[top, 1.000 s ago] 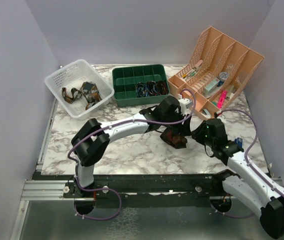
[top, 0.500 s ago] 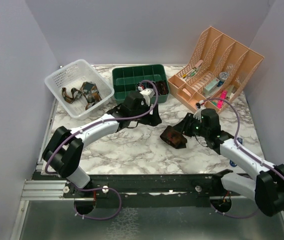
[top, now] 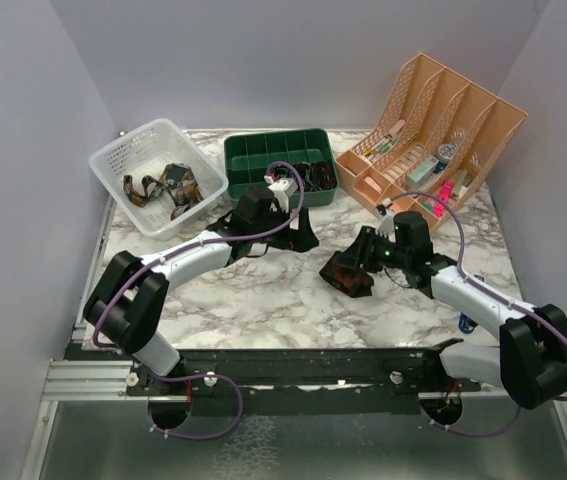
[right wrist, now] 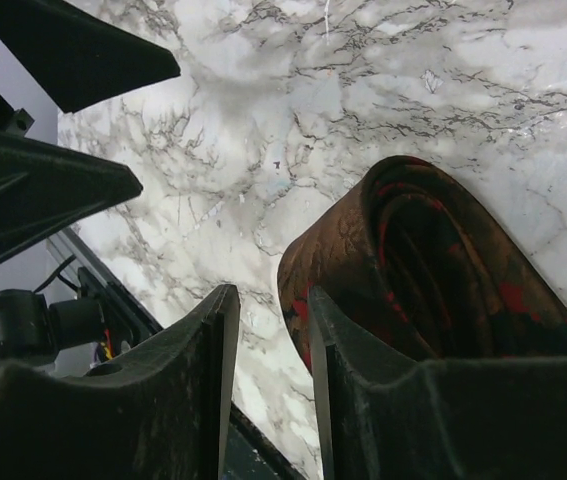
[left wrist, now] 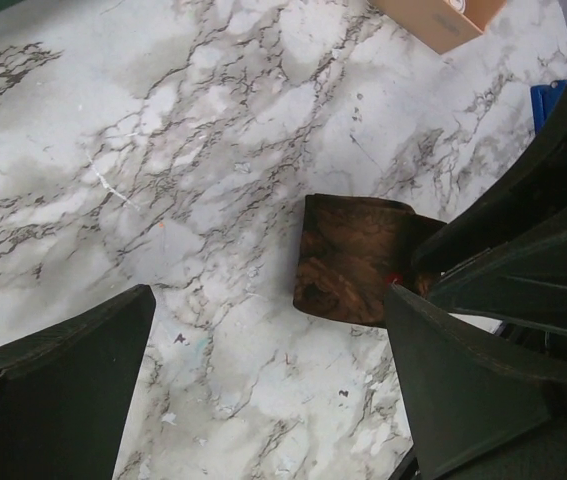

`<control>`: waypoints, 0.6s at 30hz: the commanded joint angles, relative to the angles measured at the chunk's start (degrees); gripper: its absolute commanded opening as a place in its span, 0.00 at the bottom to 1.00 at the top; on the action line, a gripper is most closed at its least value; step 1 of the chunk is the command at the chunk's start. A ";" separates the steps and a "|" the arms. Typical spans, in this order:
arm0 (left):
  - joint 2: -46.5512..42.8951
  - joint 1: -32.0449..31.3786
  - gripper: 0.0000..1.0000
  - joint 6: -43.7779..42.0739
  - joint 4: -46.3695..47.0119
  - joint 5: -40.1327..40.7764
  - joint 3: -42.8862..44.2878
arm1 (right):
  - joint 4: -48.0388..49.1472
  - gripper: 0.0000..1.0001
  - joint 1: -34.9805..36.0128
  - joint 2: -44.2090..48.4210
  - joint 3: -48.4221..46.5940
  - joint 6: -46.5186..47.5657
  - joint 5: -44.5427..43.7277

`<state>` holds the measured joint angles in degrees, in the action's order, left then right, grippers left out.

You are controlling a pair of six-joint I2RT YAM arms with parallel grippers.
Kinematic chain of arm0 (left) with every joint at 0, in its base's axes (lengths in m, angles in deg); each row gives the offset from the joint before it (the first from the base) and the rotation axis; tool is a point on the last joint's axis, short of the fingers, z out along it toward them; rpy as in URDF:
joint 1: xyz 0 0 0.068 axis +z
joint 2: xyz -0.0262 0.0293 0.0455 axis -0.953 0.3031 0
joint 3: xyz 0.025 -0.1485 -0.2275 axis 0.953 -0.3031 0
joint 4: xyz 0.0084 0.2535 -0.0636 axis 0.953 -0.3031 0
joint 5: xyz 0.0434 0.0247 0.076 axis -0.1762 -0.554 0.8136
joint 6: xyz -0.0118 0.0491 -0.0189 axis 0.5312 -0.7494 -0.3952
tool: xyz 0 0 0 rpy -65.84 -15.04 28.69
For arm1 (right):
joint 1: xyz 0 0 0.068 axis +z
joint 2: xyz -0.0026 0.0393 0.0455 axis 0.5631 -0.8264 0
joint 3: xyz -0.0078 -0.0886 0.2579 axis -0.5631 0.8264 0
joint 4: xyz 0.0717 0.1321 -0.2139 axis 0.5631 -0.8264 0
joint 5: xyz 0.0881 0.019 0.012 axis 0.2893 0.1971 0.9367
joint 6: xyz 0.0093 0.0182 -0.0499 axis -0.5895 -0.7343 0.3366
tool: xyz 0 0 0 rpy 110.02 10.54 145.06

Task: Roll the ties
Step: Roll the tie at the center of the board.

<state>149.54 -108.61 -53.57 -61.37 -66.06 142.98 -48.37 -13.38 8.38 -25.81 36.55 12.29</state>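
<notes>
Rolled tie [top: 348,274] lies right of centre on marble table [top: 263,300]. Right gripper [right wrist: 268,330] fingers hover part open just above it. Left gripper [left wrist: 263,390] spread wide, holding nothing, behind table centre.

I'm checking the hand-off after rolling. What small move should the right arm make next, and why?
Probably reach down to the rolled tie on the marble table and close on it. The right gripper hovers part open over the roll, holding nothing, the left gripper stands open and apart, and the tray already holds rolls.
</notes>
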 commanded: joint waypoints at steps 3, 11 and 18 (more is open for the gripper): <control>-1.73 1.43 0.99 2.22 3.68 -0.88 -2.22 | -1.97 0.40 -0.14 -1.62 -1.66 0.20 0.62; 1.26 1.45 0.99 1.86 4.58 -4.90 -0.73 | -8.63 0.39 -0.13 -1.25 -1.75 1.64 -7.88; 4.07 1.45 0.99 1.32 5.07 -8.97 1.18 | -9.75 0.39 -0.17 -0.09 0.60 3.12 -8.63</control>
<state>151.79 -107.25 -51.75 -57.57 -70.39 141.95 -54.71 -13.38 7.61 -26.12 37.78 6.67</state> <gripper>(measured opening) 0.989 0.393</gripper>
